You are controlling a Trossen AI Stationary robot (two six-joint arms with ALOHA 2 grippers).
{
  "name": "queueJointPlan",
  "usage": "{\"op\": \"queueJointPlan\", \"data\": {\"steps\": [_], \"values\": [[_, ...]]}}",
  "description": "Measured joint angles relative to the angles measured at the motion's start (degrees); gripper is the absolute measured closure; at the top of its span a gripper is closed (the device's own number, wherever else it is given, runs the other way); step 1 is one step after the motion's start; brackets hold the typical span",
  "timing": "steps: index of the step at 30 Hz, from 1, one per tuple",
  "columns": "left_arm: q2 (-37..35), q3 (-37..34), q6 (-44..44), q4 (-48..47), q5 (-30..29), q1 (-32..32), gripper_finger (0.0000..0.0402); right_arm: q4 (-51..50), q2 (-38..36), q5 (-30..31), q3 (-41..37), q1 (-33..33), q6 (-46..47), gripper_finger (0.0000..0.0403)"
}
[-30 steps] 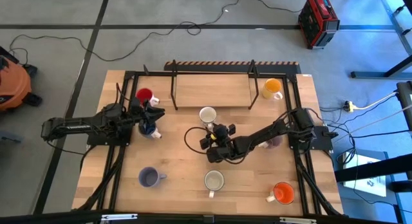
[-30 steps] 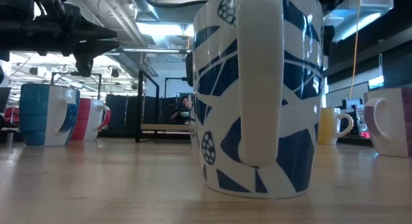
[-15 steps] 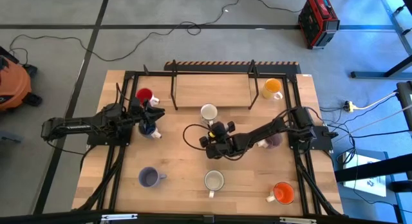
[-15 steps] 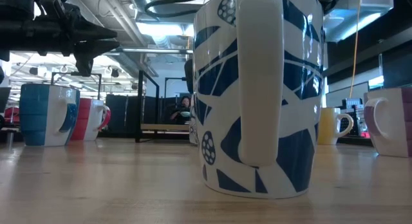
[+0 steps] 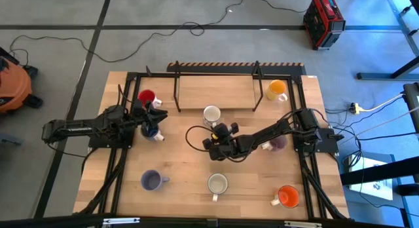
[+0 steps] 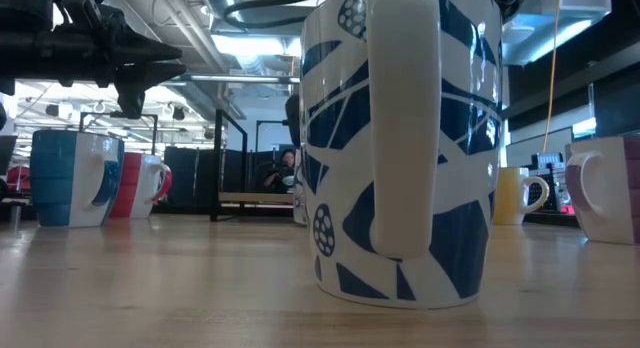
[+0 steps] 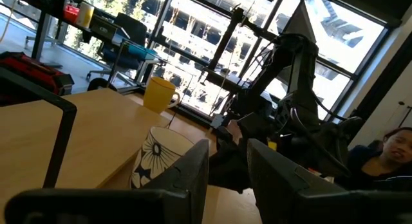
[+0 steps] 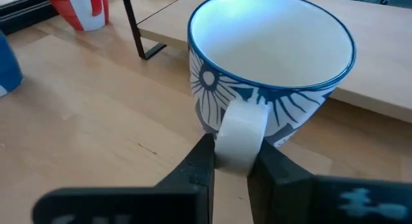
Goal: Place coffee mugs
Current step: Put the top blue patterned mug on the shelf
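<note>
A white mug with a blue flower pattern (image 5: pixel 211 114) stands upright on the table in front of the raised wooden shelf (image 5: pixel 216 90). Its handle points toward the near edge. My right gripper (image 5: pixel 217 129) is shut on that handle. The same mug (image 8: pixel 270 76) fills the right wrist view. My left gripper (image 5: pixel 157 120) hovers open at the left, above a blue mug (image 5: pixel 150 130) and beside a red mug (image 5: pixel 146 97). Nothing is between its fingers (image 7: pixel 193 176). My right gripper pinches the white mug's handle (image 8: pixel 241 130) between its two fingers, one on each side of the loop. The fingers come from the table's near side, slanting down. The mug stands upright with its base on the table.
Other mugs stand around: an orange-yellow one (image 5: pixel 276 90) at the far right, a lavender one (image 5: pixel 152 181) near left, a white-and-blue one (image 5: pixel 217 183) near centre, an orange one (image 5: pixel 288 196) near right, and a lavender one (image 5: pixel 278 144) under my right arm. Black frame posts (image 5: pixel 175 90) flank the shelf.
My right gripper has moved a little toward the table's far edge, up to the white mug's handle. The mug has shifted slightly toward the far edge too.
</note>
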Motion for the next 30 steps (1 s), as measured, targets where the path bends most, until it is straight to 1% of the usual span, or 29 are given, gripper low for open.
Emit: {"op": "queueJointPlan", "data": {"steps": [6, 14, 26, 30], "values": [[0.0, 0.0, 0.0, 0.0, 0.0, 0.0, 0.0299, 1.5, 0.0, -1.0, 0.0, 0.0, -1.0, 0.0365], [0.0, 0.0, 0.0, 0.0, 0.0, 0.0, 0.0299, 6.2, 0.0, -3.9, 0.0, 0.1, -6.9, 0.0365], [0.0, 0.0, 0.0, 0.0, 0.0, 0.0, 0.0299, 6.0, 0.0, -4.2, 0.4, 0.1, -8.6, 0.0365], [0.0, 0.0, 0.0, 0.0, 0.2, 0.0, 0.0299, 5.5, 0.0, -6.0, 2.5, 0.1, -12.1, 0.0365]]}}
